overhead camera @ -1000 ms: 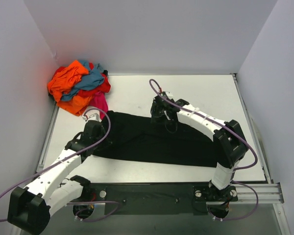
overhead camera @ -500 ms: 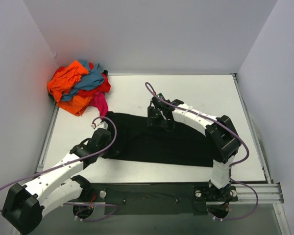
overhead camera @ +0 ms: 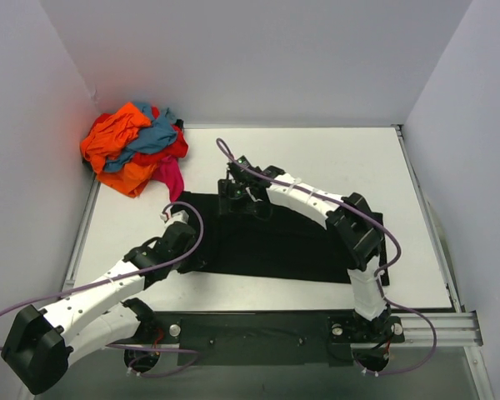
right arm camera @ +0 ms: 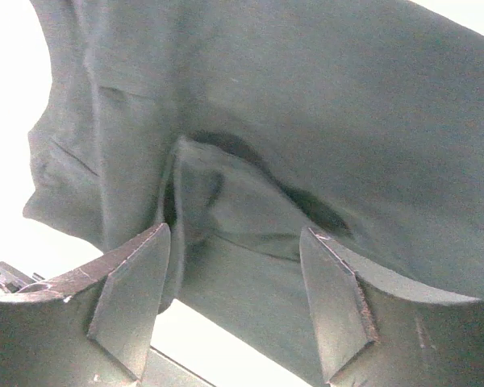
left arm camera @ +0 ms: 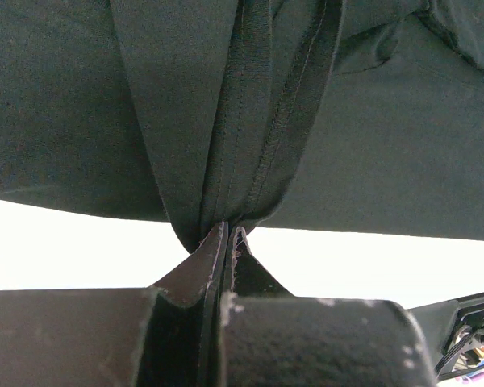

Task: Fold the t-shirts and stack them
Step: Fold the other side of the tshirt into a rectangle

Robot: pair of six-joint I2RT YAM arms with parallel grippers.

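One black cotton t-shirt (overhead camera: pixel 275 246) lies mid-way on the white table (overhead camera: pixel 342 158). One messy pile of orange, blue, red and pink shirts (overhead camera: pixel 133 148) fills the far left corner; its shirts are too tangled to count. The left gripper (left arm camera: pixel 228 231) pinches tight on the black shirt's hem. The right gripper (right arm camera: pixel 234 234) gapes wide around a cloth bump, gripping nothing.

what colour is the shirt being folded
Black. The shirt shows best in the top external view.

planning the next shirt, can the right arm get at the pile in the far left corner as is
Probably yes. The right gripper is open, gripping nothing, over the black t-shirt, and only bare table lies between it and the pile. The left arm sits nearer, off that path.
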